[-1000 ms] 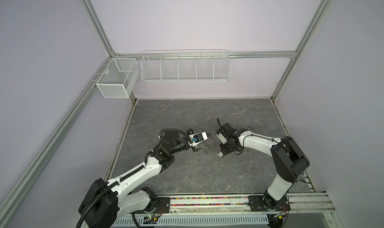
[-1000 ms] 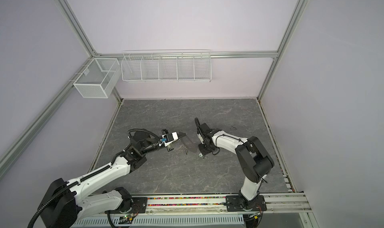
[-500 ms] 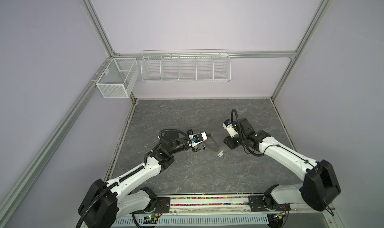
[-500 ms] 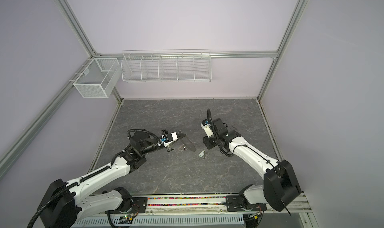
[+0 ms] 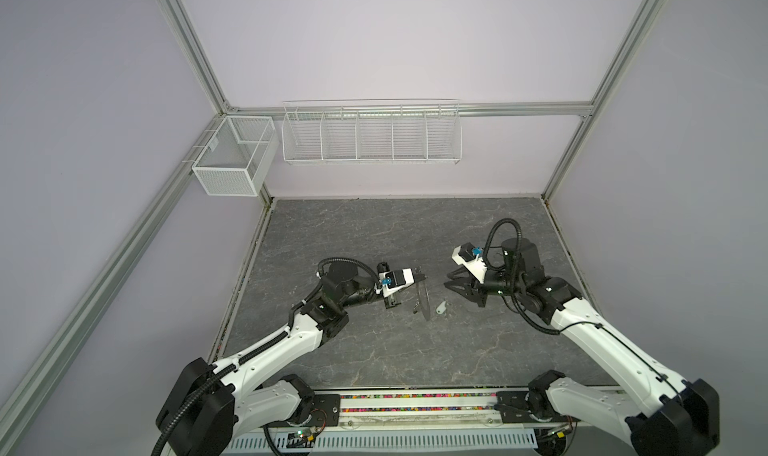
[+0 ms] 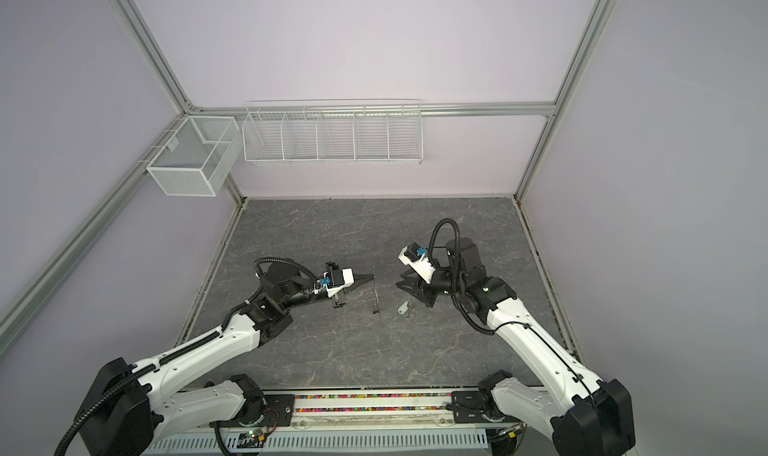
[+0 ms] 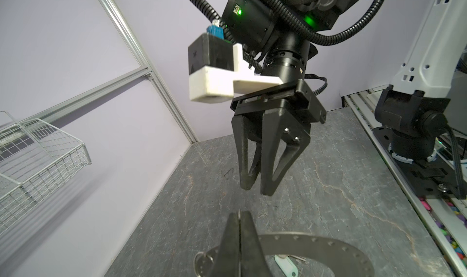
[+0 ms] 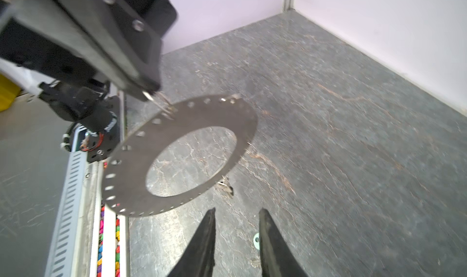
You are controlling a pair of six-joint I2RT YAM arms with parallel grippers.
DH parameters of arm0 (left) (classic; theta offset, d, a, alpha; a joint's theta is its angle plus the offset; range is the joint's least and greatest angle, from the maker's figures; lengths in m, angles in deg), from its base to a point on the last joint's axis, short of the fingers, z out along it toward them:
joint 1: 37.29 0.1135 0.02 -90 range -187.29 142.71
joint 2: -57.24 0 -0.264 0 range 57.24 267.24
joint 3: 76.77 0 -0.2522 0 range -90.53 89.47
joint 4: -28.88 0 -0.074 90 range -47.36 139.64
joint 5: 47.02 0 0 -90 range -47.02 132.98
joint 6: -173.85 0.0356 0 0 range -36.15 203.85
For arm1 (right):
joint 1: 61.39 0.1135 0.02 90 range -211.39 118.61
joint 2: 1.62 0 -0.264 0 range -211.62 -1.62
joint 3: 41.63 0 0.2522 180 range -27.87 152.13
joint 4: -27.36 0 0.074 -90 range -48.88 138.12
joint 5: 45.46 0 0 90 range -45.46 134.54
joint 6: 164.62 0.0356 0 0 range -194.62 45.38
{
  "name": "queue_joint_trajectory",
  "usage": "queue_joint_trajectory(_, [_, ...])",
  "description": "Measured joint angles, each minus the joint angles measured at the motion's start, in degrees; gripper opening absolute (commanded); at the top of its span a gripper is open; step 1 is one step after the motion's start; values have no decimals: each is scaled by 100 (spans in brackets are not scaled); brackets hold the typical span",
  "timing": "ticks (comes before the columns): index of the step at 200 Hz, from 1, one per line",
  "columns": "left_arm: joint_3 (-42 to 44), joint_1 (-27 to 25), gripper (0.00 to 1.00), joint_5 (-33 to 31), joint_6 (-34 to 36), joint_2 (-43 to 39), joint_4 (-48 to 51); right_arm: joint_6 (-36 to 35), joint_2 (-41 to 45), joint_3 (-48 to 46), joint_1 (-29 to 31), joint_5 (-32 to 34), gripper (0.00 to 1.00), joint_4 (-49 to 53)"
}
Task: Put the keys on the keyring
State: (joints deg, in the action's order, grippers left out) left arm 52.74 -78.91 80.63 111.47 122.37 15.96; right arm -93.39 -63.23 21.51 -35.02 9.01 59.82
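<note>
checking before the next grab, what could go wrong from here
1. The left jaws pinch the ring only at its rim; a nudge could twist it loose.
2. The white-tag key lies flat on the table, so the open right jaws may push it instead of gripping.
3. The rim holes are small; threading could miss.

Pale lilac walls (image 5: 374,38) are enclosing a dark grey marbled floor (image 5: 374,233). Aluminium framing (image 5: 187,46) is running up the corners. A white wire rack (image 5: 371,140) is hanging at upper centre, beside a mesh box (image 5: 232,162) at upper left.
</note>
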Motion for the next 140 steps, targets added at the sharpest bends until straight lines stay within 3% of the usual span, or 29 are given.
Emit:
queue_joint_trajectory(61, [-2, 0, 0, 245, -59, 46, 46, -426, 195, 0, 94, -975, 32, -313])
queue_joint_trajectory(140, [-129, -4, 0, 470, -186, 170, 63, -529, -195, 118, 297, -1078, 27, -490])
